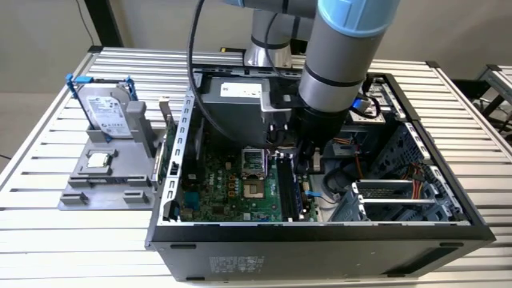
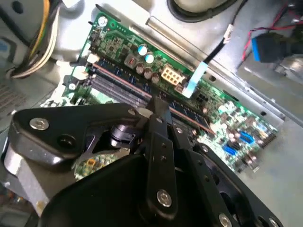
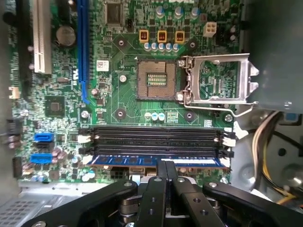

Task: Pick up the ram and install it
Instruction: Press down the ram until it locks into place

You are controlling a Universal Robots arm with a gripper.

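You can see the ram [image 3: 156, 161] in the first wrist view as a thin, long strip with a blue-looking face and small pale markings along it, standing on edge in the memory slot nearest the gripper [image 3: 166, 169]. Its long axis runs parallel to the three empty black slots [image 3: 151, 139] beside it, from the white latch [image 3: 84, 159] at one end to the white latches [image 3: 228, 138] at the other, and it sits level along that whole length. In the second wrist view the same strip [image 2: 187, 115] shows as a dark edge with a reddish line, running diagonally across the green motherboard [image 2: 227, 113] beneath the fingertips.

Your gripper's two black fingers [image 3: 173, 177] are brought together with almost no gap, their tips over the upper edge of the ram near its middle. In the exterior view the arm [image 1: 340, 66] reaches straight down into the open computer case [image 1: 320, 234], with the gripper [image 1: 306, 163] low over the board, towards the exterior view's right of the open processor socket [image 1: 251, 161].

Outside the case, towards the exterior view's left, a grey holder [image 1: 108, 174] on the slatted table [image 1: 48, 234] carries the hard drive [image 1: 104, 114] in its blue frame, standing upright, and the small square processor [image 1: 98, 159] lying flat just in front of it.
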